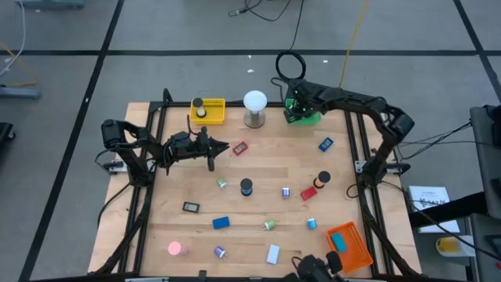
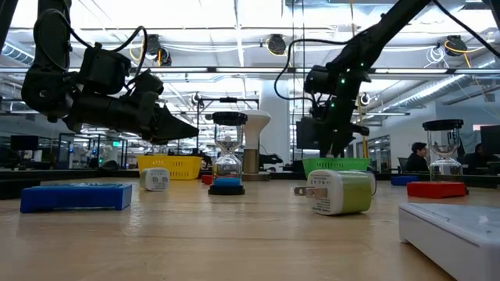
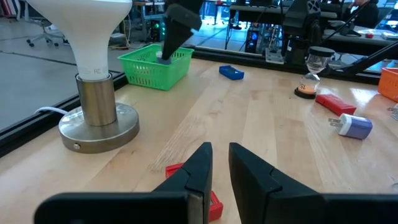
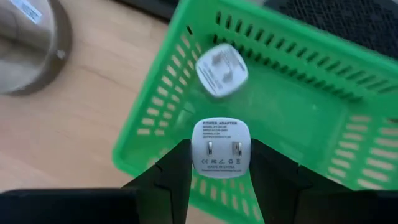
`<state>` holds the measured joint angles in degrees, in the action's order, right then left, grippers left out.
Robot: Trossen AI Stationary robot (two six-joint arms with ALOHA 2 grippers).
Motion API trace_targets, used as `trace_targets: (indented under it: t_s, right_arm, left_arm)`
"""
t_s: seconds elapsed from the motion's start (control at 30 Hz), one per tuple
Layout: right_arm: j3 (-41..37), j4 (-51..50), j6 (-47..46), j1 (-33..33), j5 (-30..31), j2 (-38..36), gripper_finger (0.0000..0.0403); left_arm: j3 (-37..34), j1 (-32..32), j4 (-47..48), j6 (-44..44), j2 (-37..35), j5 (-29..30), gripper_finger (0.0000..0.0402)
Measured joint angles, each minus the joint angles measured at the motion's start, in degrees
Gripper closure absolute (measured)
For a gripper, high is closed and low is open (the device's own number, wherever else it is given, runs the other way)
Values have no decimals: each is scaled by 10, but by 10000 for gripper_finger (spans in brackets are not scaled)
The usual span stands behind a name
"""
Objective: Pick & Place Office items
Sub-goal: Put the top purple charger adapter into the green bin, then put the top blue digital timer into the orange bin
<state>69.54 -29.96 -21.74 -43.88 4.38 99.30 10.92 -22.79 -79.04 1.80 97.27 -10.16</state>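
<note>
The right gripper hangs over the green slotted plastic basket just beside the white ball lamp on its metal stand, its fingers clamped on a white square power adapter — one more adapter already lies inside. On the lamp's other side a yellow basket holds an hourglass with black ends. The left gripper, nearly closed and carrying nothing, hovers low over the wooden table near the lamp, just left of a red flat block. By the look of it the sorting has barely begun: most small items lie scattered across the board well apart from the lamp — a blue block, a pink disc, a white block, an hourglass — while an orange basket at the front right corner holds one blue piece.
</note>
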Motion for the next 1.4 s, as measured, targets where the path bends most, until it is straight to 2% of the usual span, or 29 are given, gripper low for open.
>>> trace_targets:
  t_s: [0.47, 0.77, 1.0, 1.2, 1.4]
  right_arm:
    - [0, 55, -25, -4, -16, 46, 271]
    - [0, 58, -23, -4, -17, 46, 222]
    - [0, 59, -10, -4, -17, 21, 210]
    - [0, 58, 24, -4, -17, -20, 232]
    - [-7, 66, 98, 18, -16, -77, 290]
  left_arm:
    - [0, 0, 6, 2, 0, 0, 344]
    - [0, 0, 10, 2, 0, 0, 344]
    - [0, 0, 10, 5, 0, 0, 344]
    - [0, 0, 13, 7, 0, 0, 344]
    - [0, 0, 13, 49, 0, 0, 344]
